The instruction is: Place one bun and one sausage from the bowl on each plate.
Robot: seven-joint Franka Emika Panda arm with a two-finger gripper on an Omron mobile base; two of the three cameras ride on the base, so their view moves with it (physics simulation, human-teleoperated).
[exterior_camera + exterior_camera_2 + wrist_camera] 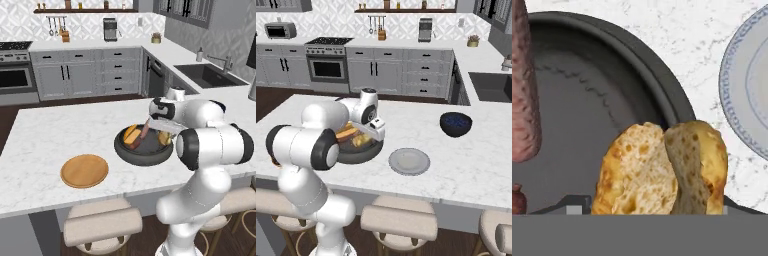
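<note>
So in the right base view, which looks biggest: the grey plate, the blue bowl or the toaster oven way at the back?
Largest to smallest, as they look there:
1. Light grey plate
2. Dark-blue bowl, a bit narrower
3. Toaster oven, which looks smallest, but it sits far back on the counter, so its real size may be bigger.

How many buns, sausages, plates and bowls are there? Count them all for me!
Buns: 2, one by the gripper and one at the dark bowl's left side
Sausages: 2, a long one and one just peeking in
Plates: 2, wooden plate and grey plate
Bowls: 2, the dark bowl and a blue bowl
Total: 8
</note>
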